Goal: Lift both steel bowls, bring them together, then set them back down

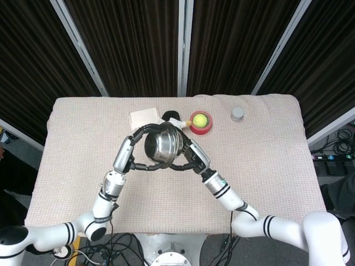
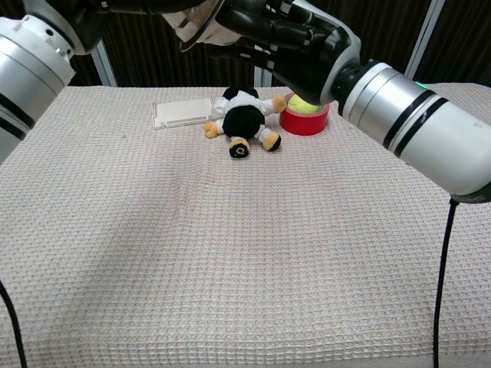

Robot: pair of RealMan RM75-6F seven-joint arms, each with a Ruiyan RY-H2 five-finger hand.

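Two steel bowls (image 1: 162, 145) are held in the air above the middle of the table, pressed together so closely that they read as one round shape in the head view. My left hand (image 1: 132, 154) grips the left side and my right hand (image 1: 192, 157) grips the right side. In the chest view only a rim and underside of a bowl (image 2: 201, 21) show at the top edge, with the right hand (image 2: 285, 34) wrapped around it and the left hand (image 2: 130, 6) mostly cut off. Where one bowl ends and the other begins is hidden.
A black and white plush toy (image 2: 242, 119) lies at the back centre of the cloth-covered table (image 1: 266, 166). A red tape roll (image 2: 305, 120) holding a tennis ball (image 1: 200, 118) sits right of it, a white flat box (image 2: 182, 112) left of it, and a small grey cylinder (image 1: 237, 113) further right.
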